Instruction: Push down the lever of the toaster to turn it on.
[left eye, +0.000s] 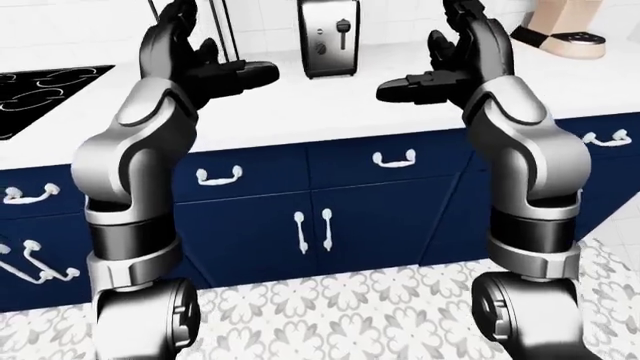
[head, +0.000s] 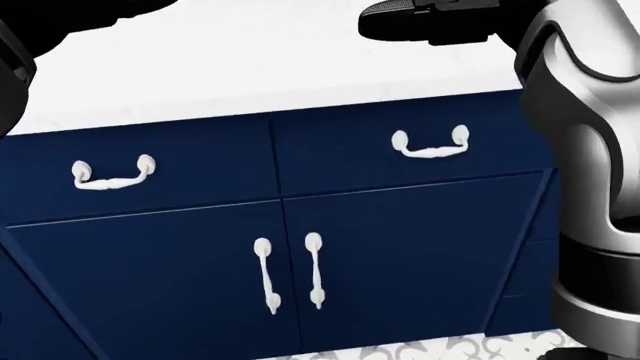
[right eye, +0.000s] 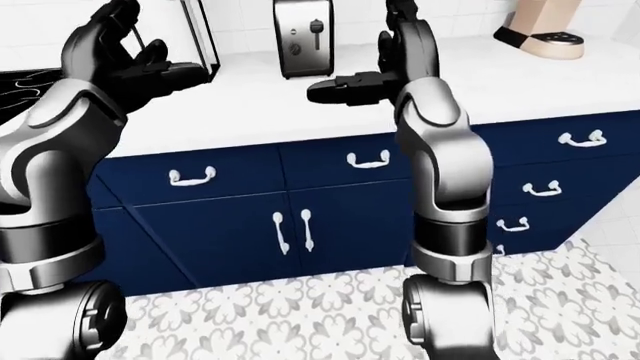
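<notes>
A silver toaster (left eye: 329, 37) stands upright on the white counter (left eye: 330, 105) near the wall, at the top middle of the left-eye view. Its dark lever (left eye: 344, 28) sits high in its slot, with a round knob (left eye: 320, 47) lower left of it. My left hand (left eye: 205, 64) is raised above the counter to the left of the toaster, fingers spread, empty. My right hand (left eye: 445, 64) is raised to the right of the toaster, fingers spread, empty. Neither hand touches the toaster.
Navy cabinets with white handles (head: 292, 274) run under the counter. A black stovetop (left eye: 40, 94) lies at the left. A tan stand mixer base (right eye: 545, 34) stands at the right. A dark wire rack (right eye: 195, 37) stands left of the toaster. Patterned floor tiles (left eye: 330, 315) lie below.
</notes>
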